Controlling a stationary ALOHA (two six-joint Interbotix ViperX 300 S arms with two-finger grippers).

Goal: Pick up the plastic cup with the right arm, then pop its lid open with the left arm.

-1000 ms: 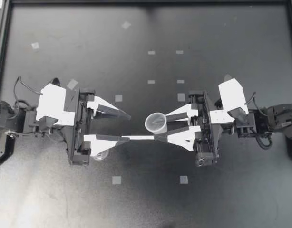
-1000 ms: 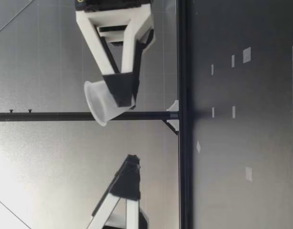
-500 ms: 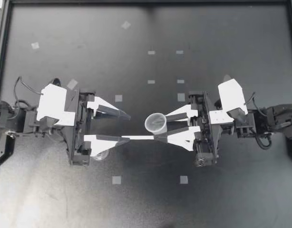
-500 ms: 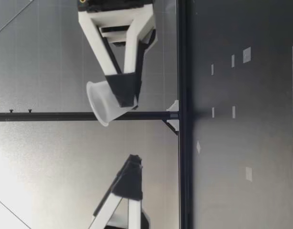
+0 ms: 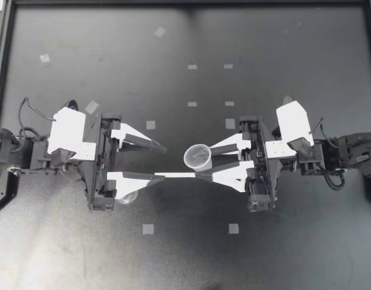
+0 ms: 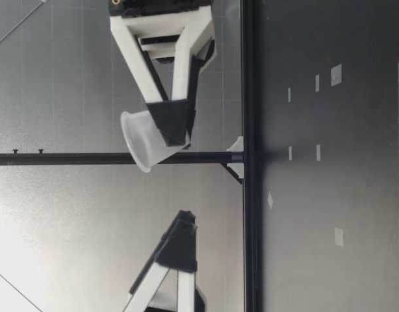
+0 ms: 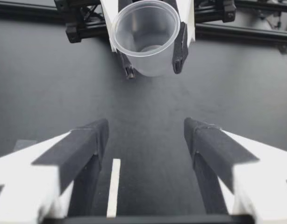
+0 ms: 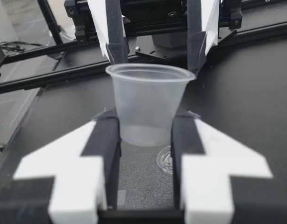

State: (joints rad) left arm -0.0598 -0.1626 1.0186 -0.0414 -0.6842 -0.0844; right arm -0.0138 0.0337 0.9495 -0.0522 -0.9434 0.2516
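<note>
My right gripper (image 5: 205, 162) is shut on a clear plastic cup (image 5: 198, 157), held upright above the middle of the table with its mouth up. The low view shows the cup (image 6: 138, 140) well above the surface, its lower half pinched between the dark pads (image 6: 171, 122). In the right wrist view both fingers (image 8: 104, 140) press on the cup (image 8: 148, 100) from two sides. My left gripper (image 5: 162, 162) faces it, open and holding nothing, its tips a short gap from the cup. From the left wrist, the cup (image 7: 146, 37) hangs straight ahead of the spread fingers (image 7: 82, 154).
A white strip (image 5: 175, 175) lies on the black table (image 5: 185, 260) under the two grippers. Small tape squares (image 5: 148, 229) dot the surface. A small clear round thing (image 5: 128, 198) sits on the table under my left gripper. A black frame (image 5: 185, 3) rims the table.
In the low view both grippers and the held cup have sunk slightly toward the table. The grip and the left gripper's spread are unchanged.
</note>
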